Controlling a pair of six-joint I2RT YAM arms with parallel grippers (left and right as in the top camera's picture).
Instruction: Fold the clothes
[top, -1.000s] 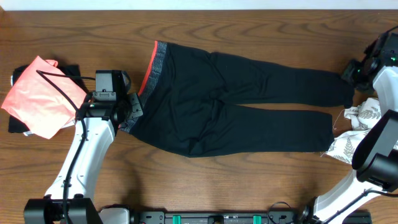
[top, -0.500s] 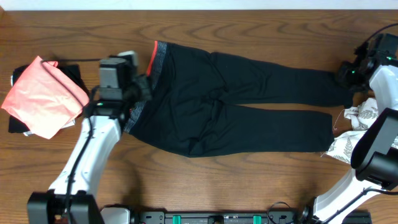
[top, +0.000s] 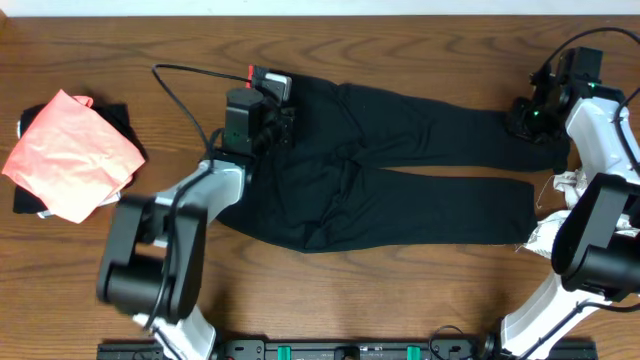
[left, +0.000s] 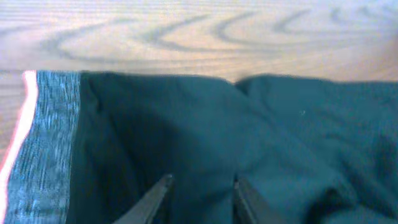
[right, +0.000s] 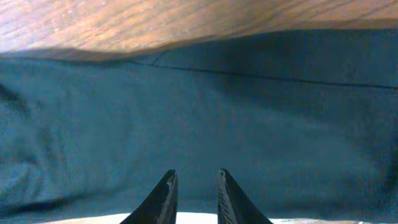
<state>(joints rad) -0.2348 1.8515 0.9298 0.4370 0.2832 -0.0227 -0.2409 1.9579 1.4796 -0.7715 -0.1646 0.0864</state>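
Black long leggings (top: 400, 170) with a grey, coral-edged waistband (left: 53, 143) lie flat across the centre of the wooden tabletop (top: 330, 300), left claw (left: 200, 186) at the waist end, right claw (right: 196, 183) at the upper-right ankle, both narrowly parted over cloth, grip undeterminable.

Black leggings (top: 400, 170) across a warm brown table (top: 350, 300) of swirling wood grain. Heathered grey waistband (left: 50, 143) with a thin coral-red edge (left: 15, 143). At left, a plain coral-pink cloth (top: 65, 150) atop a black cloth (top: 122, 118); at right, a white cloth (top: 560, 235) with a greyish leaf print. White arms with black joints: left arm (top: 195, 195), right arm (top: 600, 125). Black fingers on left end effector (left: 203, 182) and right end effector (right: 196, 174). Leggings fabric with a dark teal cast in both wrist views.
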